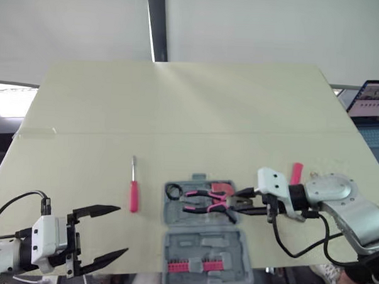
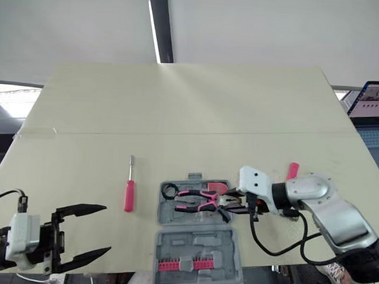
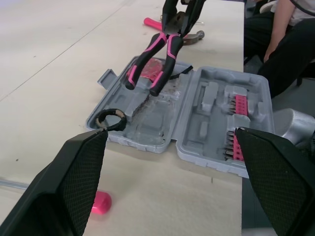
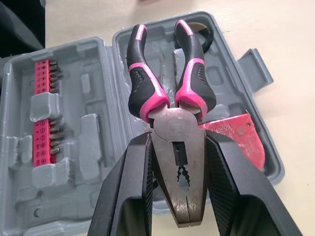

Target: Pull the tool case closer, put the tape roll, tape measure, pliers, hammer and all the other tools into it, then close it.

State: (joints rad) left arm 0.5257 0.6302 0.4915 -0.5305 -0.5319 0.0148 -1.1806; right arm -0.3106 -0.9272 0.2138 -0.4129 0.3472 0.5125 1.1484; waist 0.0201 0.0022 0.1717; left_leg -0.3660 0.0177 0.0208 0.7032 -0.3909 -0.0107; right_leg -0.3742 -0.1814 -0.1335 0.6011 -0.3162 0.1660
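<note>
Pink-handled pliers [image 4: 170, 96] clamped by the head in my right gripper [image 4: 178, 147], over the open grey tool case [image 1: 201, 244]; my left gripper [image 1: 121, 231] hangs with jaws apart, well left of it

The pale desk [image 1: 178, 104] stretches wide, with a faint seam running across it from side to side. At its front edge the grey tool case [image 1: 197, 243] lies open, both halves flat. Left of it, apart, lies a pink-handled screwdriver [image 1: 133, 188], its shaft pointing away. Right of the case rests the hammer [image 1: 296, 173], its pink handle showing.
</note>
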